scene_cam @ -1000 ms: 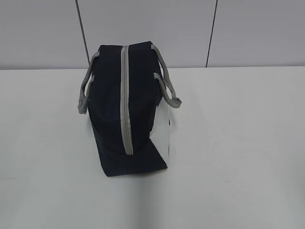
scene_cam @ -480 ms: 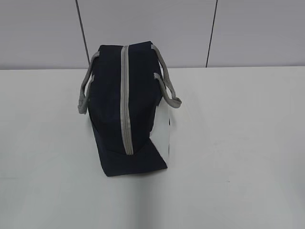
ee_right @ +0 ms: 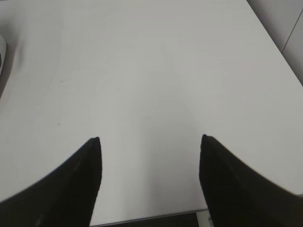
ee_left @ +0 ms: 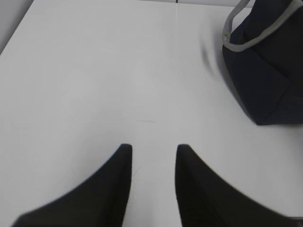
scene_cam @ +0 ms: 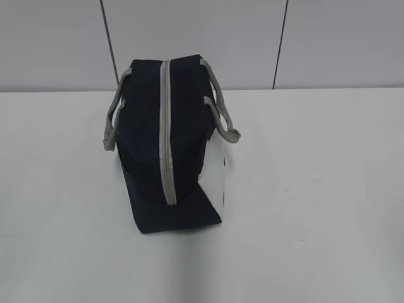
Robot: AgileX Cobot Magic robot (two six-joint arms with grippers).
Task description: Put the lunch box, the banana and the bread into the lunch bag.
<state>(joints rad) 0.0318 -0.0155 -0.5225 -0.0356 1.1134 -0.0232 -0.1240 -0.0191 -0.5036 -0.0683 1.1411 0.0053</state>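
On the white table (scene_cam: 315, 189), left of centre, your lunch bag (scene_cam: 148, 145) stands zipped, its long axis and grey zipper (scene_cam: 166, 132) running away from you. Your left gripper (ee_left: 152, 150) shows a narrow gap between fingers; your right gripper (ee_right: 149, 140) is spread wide, both holding nothing.

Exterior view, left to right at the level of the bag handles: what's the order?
left grey handle → navy top panel of the lunch bag → grey zipper → right grey handle → bare white table. No pincer shows in this view.
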